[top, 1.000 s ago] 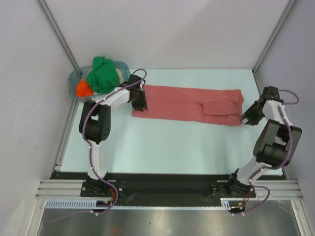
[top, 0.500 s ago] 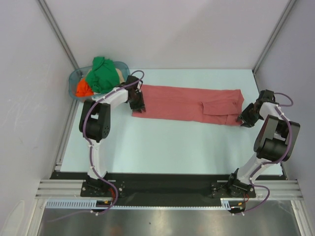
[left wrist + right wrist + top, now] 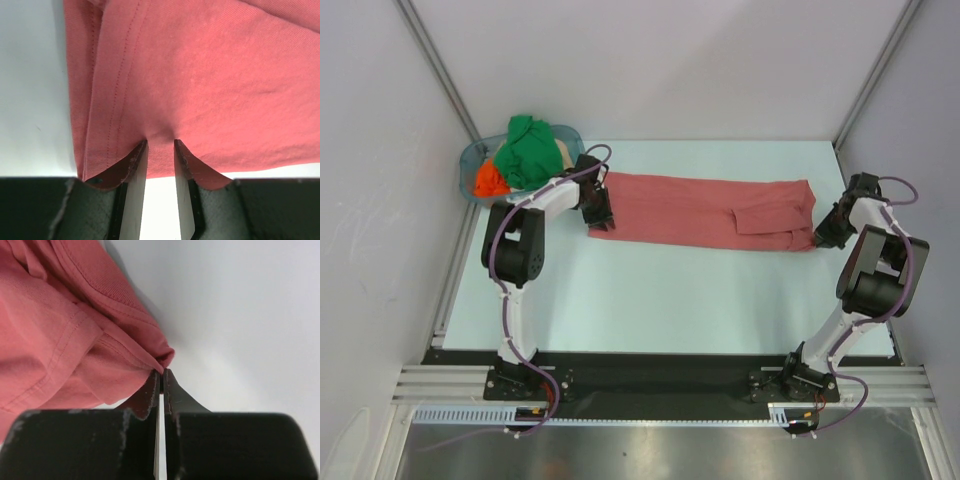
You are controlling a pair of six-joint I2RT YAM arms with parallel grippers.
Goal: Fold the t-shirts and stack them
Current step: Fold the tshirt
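Left gripper [image 3: 160, 150]: jaws part-closed, just over the salmon-red t-shirt [image 3: 200, 75] at its hem. Cloth lying beneath both fingers. Double row of stitching ran up the left side of that view.

Right gripper [image 3: 161, 374]: jaws pressed together, tips touching a folded corner of the same shirt. Could not tell whether any cloth was caught between them. Ribbed band and stitched seam showed at upper left of the right wrist view.

Top view: the shirt lay flat as a long band across the middle of the pale table [image 3: 670, 290], folded lengthwise, with a sleeve folded onto it toward the right end. Left gripper at its left end, right gripper at its right end.

Upper left of the top view: a clear tub [image 3: 468, 160] held a green t-shirt [image 3: 528, 148] heaped on top, an orange t-shirt [image 3: 488, 181] at its lower left and a beige t-shirt [image 3: 563, 152] mostly hidden behind the green.

Both wrist views cut the shirt off at the frame edges.
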